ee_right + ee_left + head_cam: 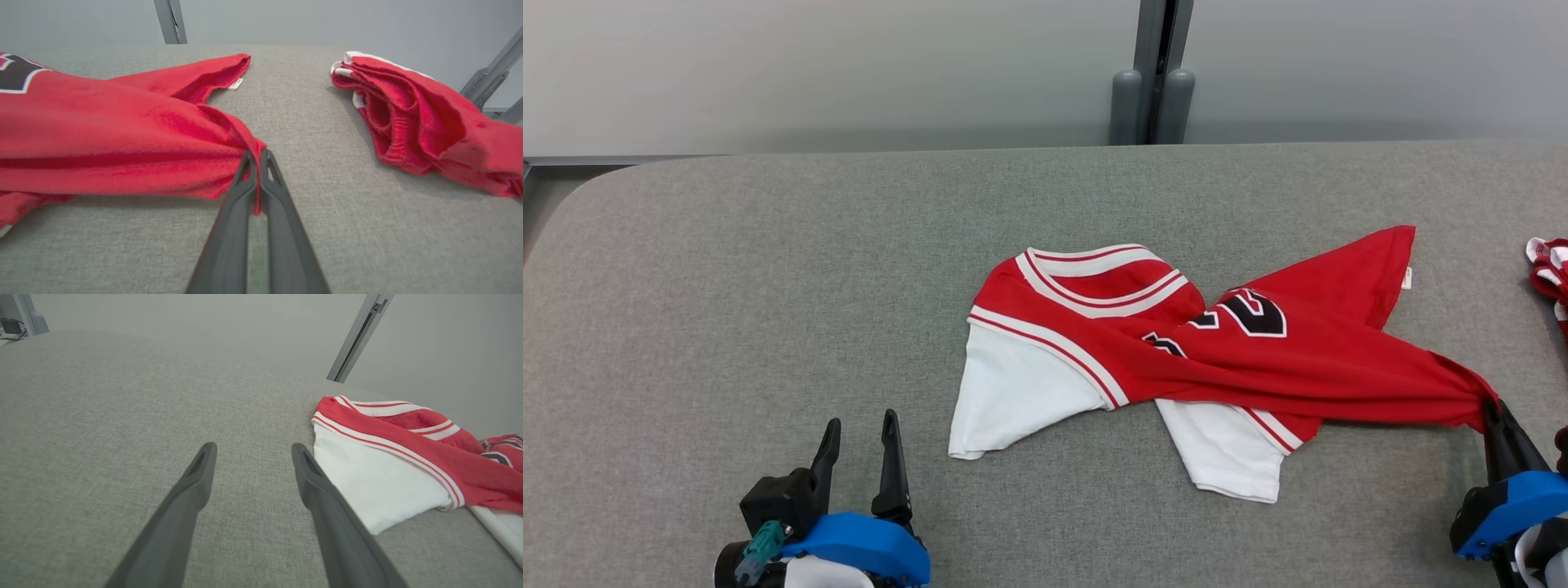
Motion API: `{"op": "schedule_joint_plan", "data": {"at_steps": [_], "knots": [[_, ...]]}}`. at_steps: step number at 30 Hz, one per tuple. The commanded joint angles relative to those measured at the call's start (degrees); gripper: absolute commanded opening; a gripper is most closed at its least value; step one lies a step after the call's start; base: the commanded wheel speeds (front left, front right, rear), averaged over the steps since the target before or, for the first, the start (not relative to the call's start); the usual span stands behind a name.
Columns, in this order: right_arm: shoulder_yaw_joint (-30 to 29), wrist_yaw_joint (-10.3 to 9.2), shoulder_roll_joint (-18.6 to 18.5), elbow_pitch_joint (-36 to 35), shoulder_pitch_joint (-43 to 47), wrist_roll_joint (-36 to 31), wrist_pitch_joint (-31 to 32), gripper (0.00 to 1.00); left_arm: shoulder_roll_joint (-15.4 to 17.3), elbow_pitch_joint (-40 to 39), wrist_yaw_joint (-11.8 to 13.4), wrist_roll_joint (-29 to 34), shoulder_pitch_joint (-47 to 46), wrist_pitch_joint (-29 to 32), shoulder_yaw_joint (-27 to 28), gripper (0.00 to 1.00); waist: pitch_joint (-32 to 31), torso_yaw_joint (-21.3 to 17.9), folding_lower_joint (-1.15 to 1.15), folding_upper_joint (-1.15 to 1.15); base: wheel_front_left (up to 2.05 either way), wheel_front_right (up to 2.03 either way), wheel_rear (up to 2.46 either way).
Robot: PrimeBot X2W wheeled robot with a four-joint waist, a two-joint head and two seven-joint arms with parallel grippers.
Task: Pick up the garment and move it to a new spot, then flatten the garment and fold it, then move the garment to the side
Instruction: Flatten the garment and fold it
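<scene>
We have the right gripper [255, 157] with jaws clamped on a corner of the crumpled red-and-white basketball jersey [1176, 343], lying mid grey fabric surface [768, 286]. Left gripper [861, 419] jaws apart, empty. Looks early: move, flatten, fold, set aside all to do.

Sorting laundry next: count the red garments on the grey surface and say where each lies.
2. The jersey sprawls mid-surface, one corner pinched in the right end effector. A second garment lies bunched further right; more may lie out of frame.
</scene>
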Motion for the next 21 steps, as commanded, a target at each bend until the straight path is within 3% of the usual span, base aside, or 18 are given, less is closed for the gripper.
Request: {"op": "schedule_joint_plan", "data": {"at_steps": [1,6,9,14,21], "knots": [[-0.78,-0.02,0.67,0.9,-1.24,-0.55,-0.02,1.0,-0.01,-0.04,-0.03,-0.12,-0.36,-0.24,-0.29,1.0,-0.16,-0.03,-0.01,0.0,0.0,0.0,0.0],[-1.81,-0.02,2.47,-3.38,-1.3,-2.75,-0.02,1.0,-0.01,-0.25,0.22,0.13,-0.02,-0.24,0.14,1.0,-0.32,-0.62,-0.01,0.0,0.0,0.0,0.0],[-1.94,-0.02,6.43,-13.65,1.04,-6.07,-0.01,1.0,0.0,-0.71,0.65,1.72,-0.29,-0.24,1.27,1.0,-0.58,-1.29,-0.01,0.0,0.0,0.0,0.0],[0.42,-0.02,9.16,-20.22,3.11,-6.97,-0.02,1.0,-0.01,-2.03,1.33,5.25,-0.44,-0.24,1.8,1.0,-1.15,-1.73,-0.01,0.0,0.0,0.0,0.0],[3.24,-0.02,11.82,-21.75,7.4,-7.42,-0.02,1.0,0.01,-3.96,2.48,10.6,1.45,-0.24,1.82,1.0,-2.97,-2.13,-0.01,0.0,0.0,0.0,0.0]]}}
